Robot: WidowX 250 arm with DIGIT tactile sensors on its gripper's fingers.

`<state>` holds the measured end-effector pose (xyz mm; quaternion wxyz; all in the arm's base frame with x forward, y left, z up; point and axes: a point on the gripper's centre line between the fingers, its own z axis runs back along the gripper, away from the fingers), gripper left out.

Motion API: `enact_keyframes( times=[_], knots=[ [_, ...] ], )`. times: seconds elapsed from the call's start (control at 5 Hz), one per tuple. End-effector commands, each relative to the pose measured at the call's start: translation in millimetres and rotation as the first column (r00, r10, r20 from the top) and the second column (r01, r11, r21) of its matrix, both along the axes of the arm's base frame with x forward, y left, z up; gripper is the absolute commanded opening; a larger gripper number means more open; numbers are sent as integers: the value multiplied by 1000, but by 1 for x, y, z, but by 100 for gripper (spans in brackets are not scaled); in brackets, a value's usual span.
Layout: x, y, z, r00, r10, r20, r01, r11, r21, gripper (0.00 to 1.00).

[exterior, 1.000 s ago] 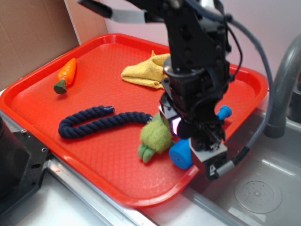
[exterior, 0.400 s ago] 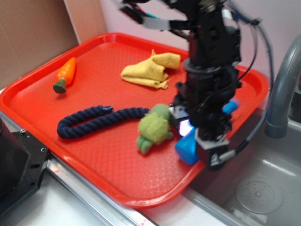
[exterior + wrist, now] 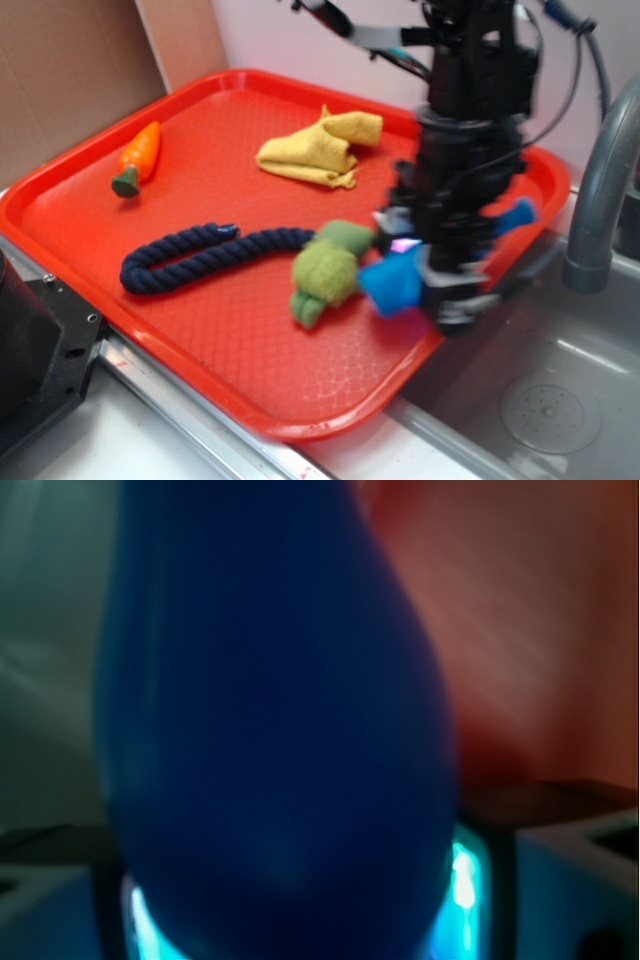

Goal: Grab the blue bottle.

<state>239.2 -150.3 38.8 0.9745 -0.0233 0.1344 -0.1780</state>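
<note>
The blue bottle [image 3: 395, 282] is held in my gripper [image 3: 440, 280], low at the right edge of the red tray [image 3: 200, 310]. Its thick body points toward the front left and its small cap [image 3: 517, 214] sticks out at the right behind the arm. In the wrist view the bottle [image 3: 270, 710] fills the frame, dark blue and blurred, sitting between my jaws at the bottom. My gripper is shut on it. The picture is motion-blurred around the arm.
A green plush [image 3: 328, 270] lies just left of the bottle. A dark navy rope [image 3: 200, 255], a toy carrot [image 3: 140, 158] and a yellow cloth [image 3: 315, 150] lie on the tray. A metal sink [image 3: 540, 400] with a grey faucet [image 3: 600, 180] is at the right.
My gripper has come down a little with the blue bottle in it and moved slightly right. The bottle is still down at the tray. The green plush shifted a little.
</note>
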Motion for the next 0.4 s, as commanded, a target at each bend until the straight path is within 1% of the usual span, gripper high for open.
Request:
enact_keyframes(
  times=[0.0,0.2],
  knots=[
    [4,49,106,956,105,275,-109,994,0,0],
    [-9,75,128,921,222,319,-239,971,12,0]
  ],
)
